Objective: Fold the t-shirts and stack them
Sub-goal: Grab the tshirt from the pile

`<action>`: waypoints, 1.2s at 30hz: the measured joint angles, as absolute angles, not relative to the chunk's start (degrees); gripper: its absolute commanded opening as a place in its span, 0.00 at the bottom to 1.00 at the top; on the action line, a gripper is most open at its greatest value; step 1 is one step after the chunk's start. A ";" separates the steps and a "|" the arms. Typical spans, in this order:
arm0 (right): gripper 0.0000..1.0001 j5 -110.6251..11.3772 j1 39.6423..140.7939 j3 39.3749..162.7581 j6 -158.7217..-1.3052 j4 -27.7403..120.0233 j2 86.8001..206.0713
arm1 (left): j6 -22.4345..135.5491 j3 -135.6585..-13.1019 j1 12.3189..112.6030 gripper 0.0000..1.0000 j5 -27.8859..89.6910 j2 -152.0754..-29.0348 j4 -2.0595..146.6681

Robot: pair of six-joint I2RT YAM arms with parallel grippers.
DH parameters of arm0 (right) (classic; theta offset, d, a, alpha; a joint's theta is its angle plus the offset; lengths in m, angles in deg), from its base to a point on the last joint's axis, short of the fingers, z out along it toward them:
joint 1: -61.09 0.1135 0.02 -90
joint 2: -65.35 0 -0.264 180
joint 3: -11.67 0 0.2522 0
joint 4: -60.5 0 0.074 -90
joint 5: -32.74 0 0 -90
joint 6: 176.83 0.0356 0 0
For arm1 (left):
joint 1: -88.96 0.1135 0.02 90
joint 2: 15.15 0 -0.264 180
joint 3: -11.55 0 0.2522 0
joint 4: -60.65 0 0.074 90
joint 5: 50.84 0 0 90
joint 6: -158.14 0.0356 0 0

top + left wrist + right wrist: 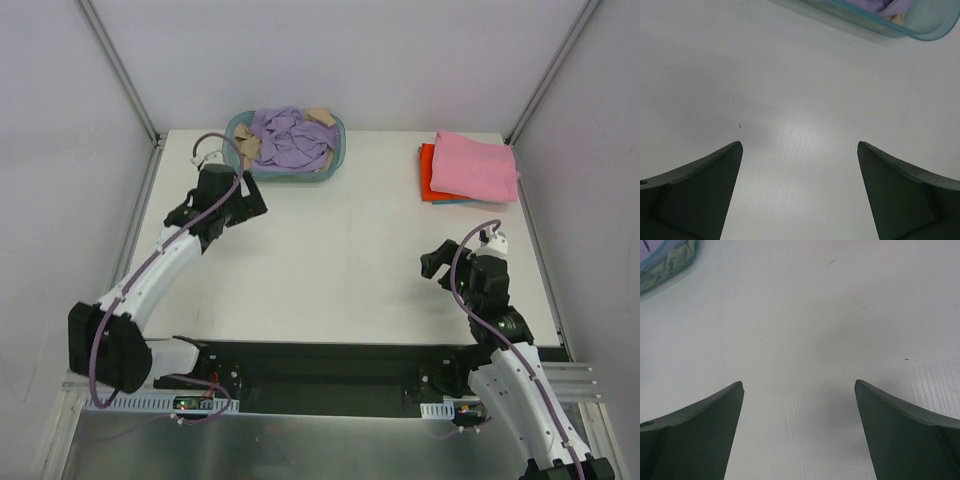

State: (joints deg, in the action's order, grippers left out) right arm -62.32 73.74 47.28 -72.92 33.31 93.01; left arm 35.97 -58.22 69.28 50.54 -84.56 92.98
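A crumpled lavender-purple t-shirt [288, 137] and a beige t-shirt [318, 115] lie in the teal basket [286, 172] at the back of the table. A folded pink t-shirt [476, 165] lies on a folded orange-red t-shirt [427, 173] at the back right. My left gripper [248, 210] is open and empty, just left of and in front of the basket; the left wrist view shows the basket's rim [875, 27] and purple cloth [880, 5] ahead. My right gripper [437, 264] is open and empty above bare table, in front of the folded stack.
The white table [330, 260] is enclosed by pale walls with metal posts at the back corners. A thin teal edge [455, 202] shows under the folded stack. The basket's corner also shows in the right wrist view [670, 265].
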 measured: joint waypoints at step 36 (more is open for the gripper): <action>0.97 -61.80 74.11 47.30 -73.11 34.51 100.12 | 50.42 -138.37 77.34 0.00 39.63 -162.28 90.46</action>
State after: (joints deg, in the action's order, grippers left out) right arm -61.80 74.11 47.30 -73.11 34.51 100.12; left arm 50.42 -138.37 77.34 39.63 -162.28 90.46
